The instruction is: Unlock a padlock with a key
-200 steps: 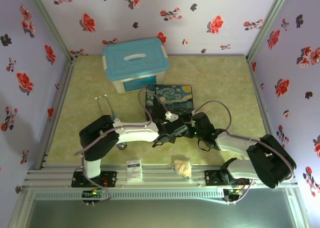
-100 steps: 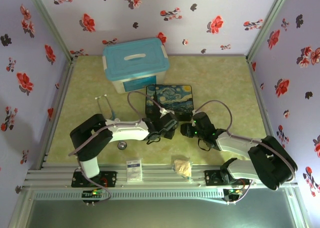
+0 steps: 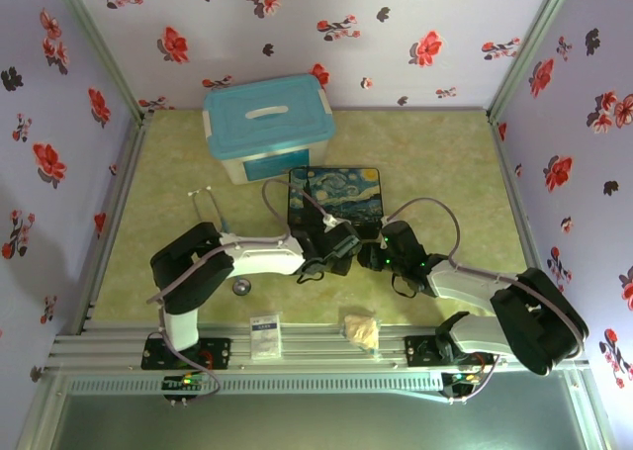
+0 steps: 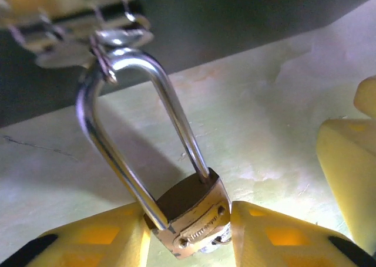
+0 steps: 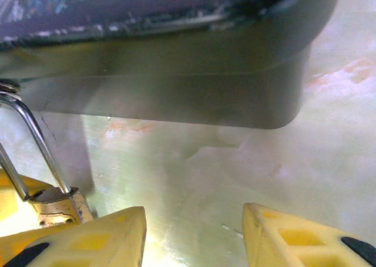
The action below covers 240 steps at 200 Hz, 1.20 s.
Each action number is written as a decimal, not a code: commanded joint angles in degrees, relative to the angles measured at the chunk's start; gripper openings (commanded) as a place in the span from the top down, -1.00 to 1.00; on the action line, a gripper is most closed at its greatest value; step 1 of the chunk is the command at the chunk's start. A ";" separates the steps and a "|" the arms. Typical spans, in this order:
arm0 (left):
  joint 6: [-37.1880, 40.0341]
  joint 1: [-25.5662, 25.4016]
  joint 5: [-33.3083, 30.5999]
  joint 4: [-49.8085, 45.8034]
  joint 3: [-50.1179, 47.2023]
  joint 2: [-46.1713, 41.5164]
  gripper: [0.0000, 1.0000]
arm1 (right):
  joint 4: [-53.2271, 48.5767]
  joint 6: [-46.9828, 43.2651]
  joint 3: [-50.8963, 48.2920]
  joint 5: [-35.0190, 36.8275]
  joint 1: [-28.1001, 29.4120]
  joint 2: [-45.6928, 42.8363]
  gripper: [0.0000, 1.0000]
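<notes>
You have a teal-lidded storage bin (image 3: 267, 124) at the back of the green table (image 3: 445, 163); the starry-night tin box (image 3: 336, 195) sits just before it; a stethoscope (image 3: 210, 205) lies left; a white card (image 3: 264, 336) and a crumpled tan wad (image 3: 361, 329) rest by the near rail.

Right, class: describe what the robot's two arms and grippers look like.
The left arm and right arm have white links, bulky black joints and looping grey cables. The left gripper and right gripper have blocky yellow fingers with black patches.
</notes>
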 commanded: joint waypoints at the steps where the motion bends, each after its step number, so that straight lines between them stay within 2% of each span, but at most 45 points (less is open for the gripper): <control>1: -1.59 -0.33 -0.25 -4.33 1.73 2.07 0.26 | 0.10 0.51 -0.32 1.18 -0.35 -0.38 0.06; 31: -1.66 -0.33 -0.72 -5.36 2.39 2.16 0.56 | 0.06 0.52 -0.43 1.27 -0.36 -0.60 0.06; 43: -2.02 -0.33 -1.13 -5.66 2.11 1.73 0.58 | -0.02 0.64 -0.50 1.27 -0.35 -0.66 0.06; 75: -2.86 -0.37 -4.09 -9.07 2.35 -0.15 0.56 | 0.01 0.62 -0.51 1.27 -0.35 -0.67 0.06; 105: -1.12 -0.82 -10.92 -17.91 5.40 0.62 0.51 | -0.11 0.62 -0.55 1.27 -0.40 -0.74 0.06; 177: 1.90 -4.84 -20.48 -26.18 13.92 8.16 0.57 | -0.11 0.57 -0.39 1.61 -0.44 -0.77 0.06; 225: 1.83 -7.13 -21.66 -29.04 17.00 11.18 0.51 | -1.99 1.29 -0.34 4.15 -1.11 -0.77 0.06; 240: 2.27 -7.69 -21.84 -29.38 17.57 10.80 0.42 | -1.64 1.66 -0.63 3.63 -2.05 -0.83 0.06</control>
